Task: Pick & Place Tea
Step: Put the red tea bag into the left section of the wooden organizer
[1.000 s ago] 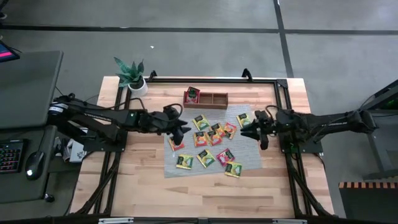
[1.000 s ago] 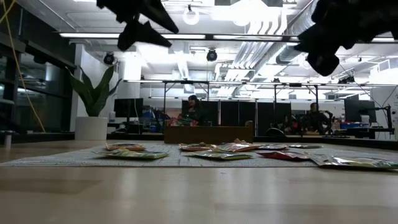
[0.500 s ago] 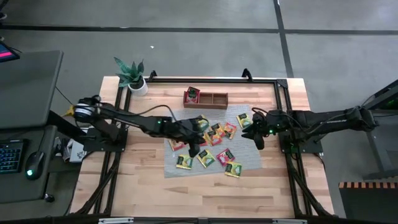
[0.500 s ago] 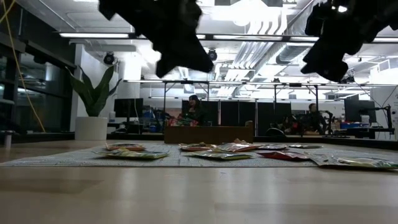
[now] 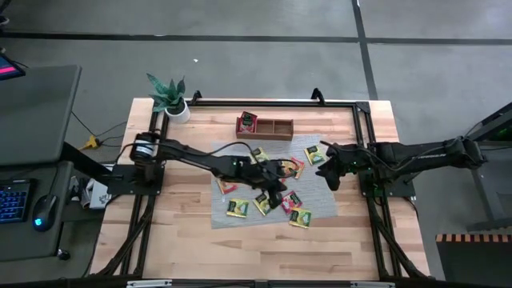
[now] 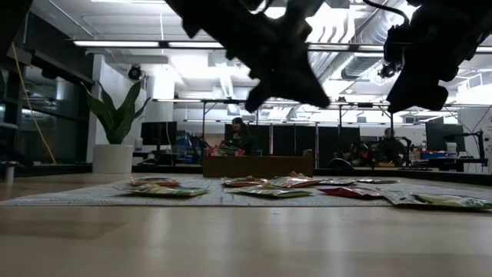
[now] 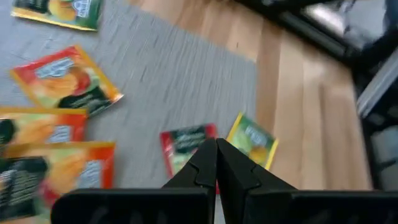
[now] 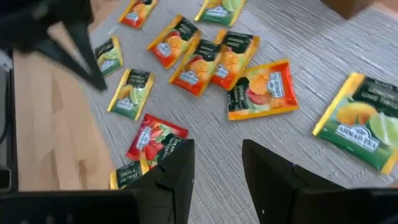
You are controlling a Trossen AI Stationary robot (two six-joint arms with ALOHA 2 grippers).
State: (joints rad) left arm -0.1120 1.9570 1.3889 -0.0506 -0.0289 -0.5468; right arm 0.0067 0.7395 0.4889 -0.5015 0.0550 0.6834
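Several tea sachets, red, orange, yellow and green, lie flat on a grey woven mat [image 5: 326,202]. My left gripper [image 7: 216,148] is shut and reaches over the middle of the mat [image 5: 276,194]. It hangs above a red sachet [image 7: 183,144] and a yellow-green one [image 7: 252,140], holding nothing. My right gripper [image 8: 217,152] stands open above the mat's right side [image 5: 329,174]. It is over bare mat, with a red sachet [image 8: 155,138] off to the left and orange ones [image 8: 258,90] farther off. Both grippers hang well above the sachets in the low view [image 6: 286,73] [image 6: 419,85].
A brown wooden tray [image 5: 276,128] sits beyond the mat's far edge with a red sachet [image 5: 247,122] in its left compartment. A potted plant [image 5: 170,100] stands at the far left corner. Bare wood [image 5: 240,248] lies near the front edge.
My left gripper has swept from the mat's left side toward the table's right and near edges, to the mat's middle, and has shut with nothing in it. My right gripper has come down a little. The sachets have kept their places.
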